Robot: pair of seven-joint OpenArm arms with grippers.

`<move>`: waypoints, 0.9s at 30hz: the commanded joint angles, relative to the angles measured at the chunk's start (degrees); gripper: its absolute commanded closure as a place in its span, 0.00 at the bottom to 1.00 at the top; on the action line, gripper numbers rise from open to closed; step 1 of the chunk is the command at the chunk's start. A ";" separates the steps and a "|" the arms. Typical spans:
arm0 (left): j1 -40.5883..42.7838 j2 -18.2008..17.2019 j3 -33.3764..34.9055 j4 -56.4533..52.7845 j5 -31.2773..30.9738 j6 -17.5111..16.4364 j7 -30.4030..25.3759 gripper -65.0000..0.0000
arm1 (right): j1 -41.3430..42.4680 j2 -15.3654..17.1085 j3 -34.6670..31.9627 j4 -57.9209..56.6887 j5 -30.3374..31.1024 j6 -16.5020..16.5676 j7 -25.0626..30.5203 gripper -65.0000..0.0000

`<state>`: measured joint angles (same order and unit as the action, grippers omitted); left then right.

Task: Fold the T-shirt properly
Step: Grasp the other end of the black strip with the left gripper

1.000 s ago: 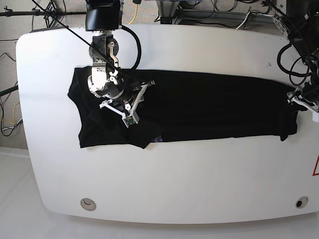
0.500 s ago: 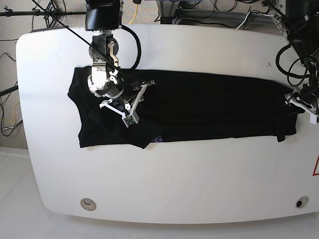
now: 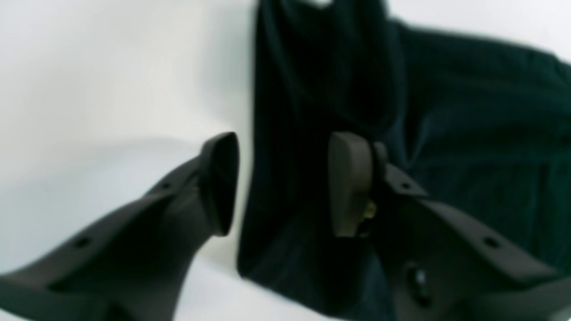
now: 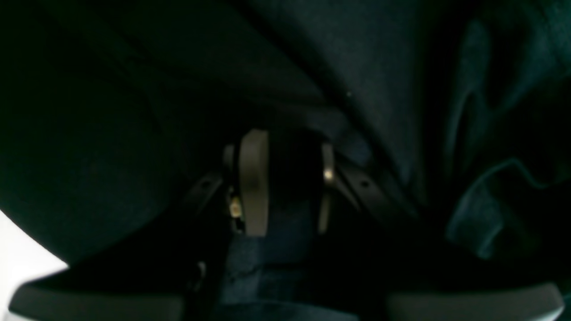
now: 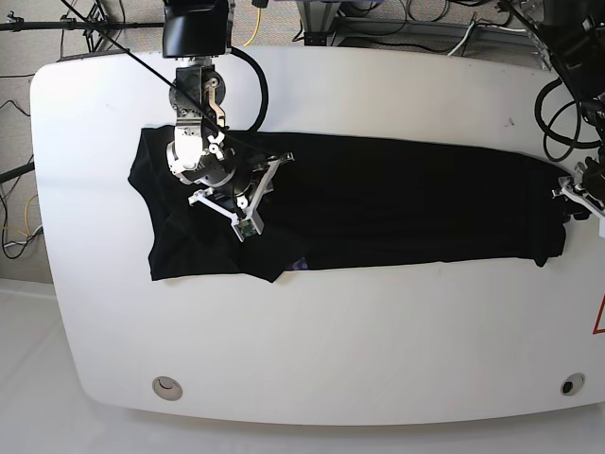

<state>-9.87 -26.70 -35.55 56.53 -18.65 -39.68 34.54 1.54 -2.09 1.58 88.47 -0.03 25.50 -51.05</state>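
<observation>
The black T-shirt (image 5: pixel 378 203) lies spread lengthways across the white table (image 5: pixel 331 350), with small purple marks at its near edge (image 5: pixel 301 265). At the shirt's right end my left gripper (image 5: pixel 567 194) stands open. In the left wrist view its fingers (image 3: pixel 218 183) straddle the hem of the T-shirt (image 3: pixel 285 133); the left finger is off the cloth, over bare table. My right gripper (image 5: pixel 232 189) hovers over the shirt's left part. Seen from the right wrist, that gripper (image 4: pixel 290 183) is slightly open above the dark T-shirt (image 4: pixel 379 80).
Cables and gear (image 5: pixel 397 24) lie beyond the table's far edge. Two round inserts (image 5: pixel 167 386) (image 5: pixel 567 385) sit near the front edge. A red mark (image 5: pixel 599 317) shows at the right border. The left part of the shirt is creased and partly folded over.
My left gripper has shifted slightly at the shirt's right end, in towards the hem and back out, and the hem moved a little with it. The right arm has stayed still.
</observation>
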 commanded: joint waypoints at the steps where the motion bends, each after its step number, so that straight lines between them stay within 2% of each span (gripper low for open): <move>1: -1.07 -0.61 -0.31 1.47 -0.26 -0.32 -0.21 0.66 | 0.14 -0.07 0.07 -0.51 -1.24 0.36 -1.83 0.76; 5: -1.29 -0.23 -0.79 1.12 0.12 -0.32 -0.19 0.76 | 0.05 -0.04 0.14 -0.62 -1.21 0.49 -1.86 0.76; 9: -1.32 0.26 -0.96 0.86 0.34 -0.32 -0.15 0.82 | 0.04 -0.05 0.21 -0.52 -1.08 0.52 -1.98 0.76; 19: -1.60 2.09 -0.69 0.90 0.11 -0.32 1.04 0.80 | 0.20 0.08 0.18 -0.55 -1.15 0.10 -2.13 0.76; 27: -2.24 2.12 -0.83 2.45 -0.27 -0.32 1.29 0.88 | 0.13 0.06 0.16 -0.66 -1.08 0.15 -1.71 0.76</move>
<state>-10.83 -23.18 -36.12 57.34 -17.67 -39.70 36.86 1.67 -2.07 1.80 87.94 -0.21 25.50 -50.81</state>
